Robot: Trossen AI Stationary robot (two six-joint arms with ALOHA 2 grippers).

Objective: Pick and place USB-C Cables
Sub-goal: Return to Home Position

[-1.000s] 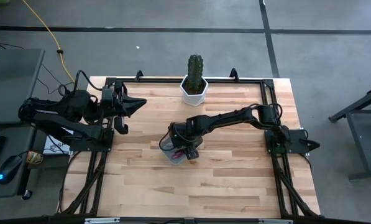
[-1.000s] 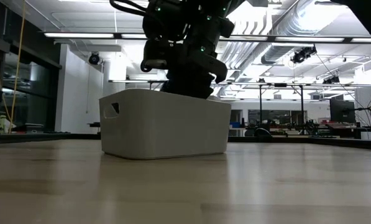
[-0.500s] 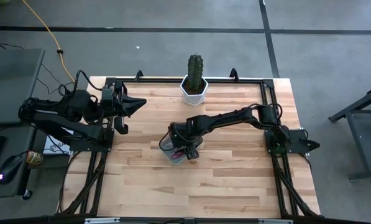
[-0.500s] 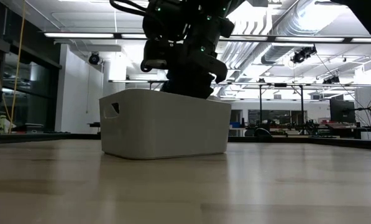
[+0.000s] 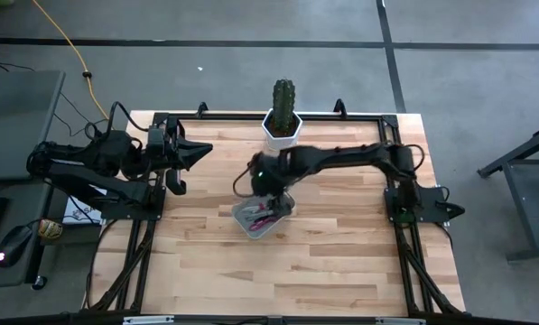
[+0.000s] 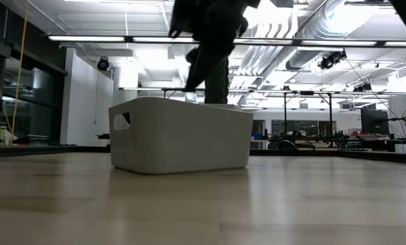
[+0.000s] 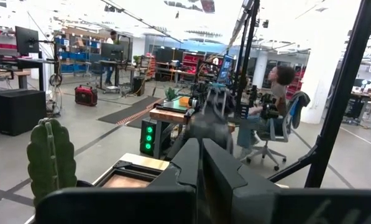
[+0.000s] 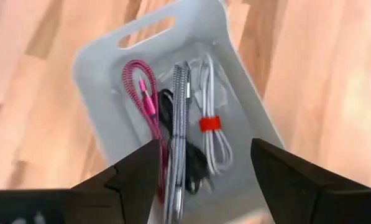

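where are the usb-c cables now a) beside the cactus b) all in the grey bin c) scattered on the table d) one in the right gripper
B: the pink cable, black cable, grey cable and white cable all lie inside the bin, under the open, empty right gripper.

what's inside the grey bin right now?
In the bin, side by side: pink cable, black cable, grey braided cable, white cable with a red tie. The black cable is partly covered by the grey one; anything beneath them is hidden.
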